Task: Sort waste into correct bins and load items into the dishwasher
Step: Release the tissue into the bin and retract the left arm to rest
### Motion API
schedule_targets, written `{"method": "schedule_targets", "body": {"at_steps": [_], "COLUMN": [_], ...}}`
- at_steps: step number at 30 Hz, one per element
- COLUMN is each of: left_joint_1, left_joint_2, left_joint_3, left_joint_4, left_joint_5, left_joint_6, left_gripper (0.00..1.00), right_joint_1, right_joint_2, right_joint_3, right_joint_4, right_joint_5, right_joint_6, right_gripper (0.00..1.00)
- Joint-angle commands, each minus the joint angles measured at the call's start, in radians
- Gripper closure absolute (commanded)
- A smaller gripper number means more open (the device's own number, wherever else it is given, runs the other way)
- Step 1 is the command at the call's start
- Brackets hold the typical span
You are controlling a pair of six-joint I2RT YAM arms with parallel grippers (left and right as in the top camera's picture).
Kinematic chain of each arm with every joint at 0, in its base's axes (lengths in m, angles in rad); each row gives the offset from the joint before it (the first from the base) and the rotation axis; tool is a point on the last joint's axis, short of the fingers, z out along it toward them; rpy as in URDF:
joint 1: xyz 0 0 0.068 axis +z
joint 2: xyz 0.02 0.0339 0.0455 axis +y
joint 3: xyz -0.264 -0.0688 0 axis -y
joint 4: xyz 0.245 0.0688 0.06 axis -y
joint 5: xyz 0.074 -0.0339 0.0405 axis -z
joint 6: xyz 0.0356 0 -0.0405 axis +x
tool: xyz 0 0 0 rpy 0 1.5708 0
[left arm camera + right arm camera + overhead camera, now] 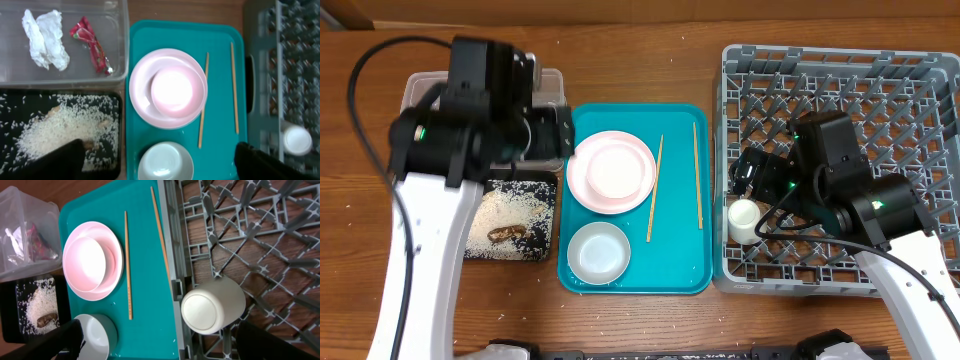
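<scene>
Teal tray [675, 255]: sits on the table [640, 60], with the two bins along one side and the rack along the other.
Rack [900, 90]: grey plastic with a grid floor and upright pegs, just beside the teal tray. The right arm hangs over it.
Cup [212, 305]: white, standing on the rack floor in the corner nearest the teal tray. Its base faces up.
Right gripper [159, 330]: jaws spread wide with nothing between them. The cup stands just ahead of one finger and is not gripped.
Plate [140, 95]: pale pink, on the teal tray at the end nearer the tub.
Pink bowl [172, 90]: sits upright in the plate.
White bowl [165, 161]: on the same tray near the plate, at the end nearer the black tray.
Chopsticks [203, 100]: two, lying apart and roughly parallel on the teal tray between the plate and the rack. The nearer one is right against the plate's rim.
Tub [10, 50]: clear plastic. It holds the tissue [45, 40] and the red wrapper [92, 45], which lie a little apart.
Black tray [12, 107]: right beside the tub, strewn with rice [55, 131] and a brown scrap [506, 233]. A few grains lie on the table around it.
Left gripper [157, 150]: hovers above the bins and the teal tray with its jaws wide apart, holding nothing.
</scene>
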State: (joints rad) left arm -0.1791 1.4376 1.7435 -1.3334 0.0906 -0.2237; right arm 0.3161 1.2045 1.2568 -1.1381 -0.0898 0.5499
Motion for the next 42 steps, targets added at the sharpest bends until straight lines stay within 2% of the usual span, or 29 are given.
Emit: {"method": "schedule_targets", "body": {"at_steps": [1, 8, 12, 15, 18, 22, 28, 31, 38, 42], "left_joint_1": [-0.070, -0.209, -0.222, -0.220, -0.219, -0.219, -0.169, -0.110, -0.014, -0.010], "left_joint_2": [-0.066, -0.138, -0.126, -0.121, -0.132, -0.226, -0.485, -0.634, -0.998, -1.176], "left_joint_3": [0.017, 0.017, 0.016, 0.012, -0.022, -0.189, -0.655, -0.867, -1.255, -1.407], "left_joint_4": [-0.050, -0.109, -0.114, -0.151, -0.101, 0.148, 0.642, 0.818, 1.068, 1.119], "left_joint_5": [-0.070, -0.019, -0.019, -0.076, -0.137, -0.216, -0.217, -0.174, -0.117, -0.119], "left_joint_6": [0.029, 0.029, 0.029, 0.052, 0.052, 0.052, 0.034, 0.011, 0.007, 0.007], "left_gripper": [0.00, 0.00, 0.00, 0.00, 0.00, 0.00, 0.00, 0.00, 0.00, 0.00], "right_joint_1": [0.004, 0.004, 0.004, 0.004, 0.004, 0.004, 0.004, 0.004, 0.004, 0.004], "right_joint_2": [-0.005, -0.005, -0.005, -0.005, -0.005, -0.005, -0.005, -0.005, -0.005, -0.005], "right_joint_3": [0.014, 0.014, 0.014, 0.014, 0.014, 0.014, 0.014, 0.014, 0.014, 0.014], "right_joint_4": [0.006, 0.006, 0.006, 0.006, 0.006, 0.006, 0.006, 0.006, 0.006, 0.006], "right_joint_5": [-0.001, -0.001, -0.001, -0.001, -0.001, -0.001, -0.001, -0.001, -0.001, -0.001], "right_joint_6": [0.001, 0.001, 0.001, 0.001, 0.001, 0.001, 0.001, 0.001, 0.001, 0.001], "right_gripper": [0.00, 0.00, 0.00, 0.00, 0.00, 0.00, 0.00, 0.00, 0.00, 0.00]}}
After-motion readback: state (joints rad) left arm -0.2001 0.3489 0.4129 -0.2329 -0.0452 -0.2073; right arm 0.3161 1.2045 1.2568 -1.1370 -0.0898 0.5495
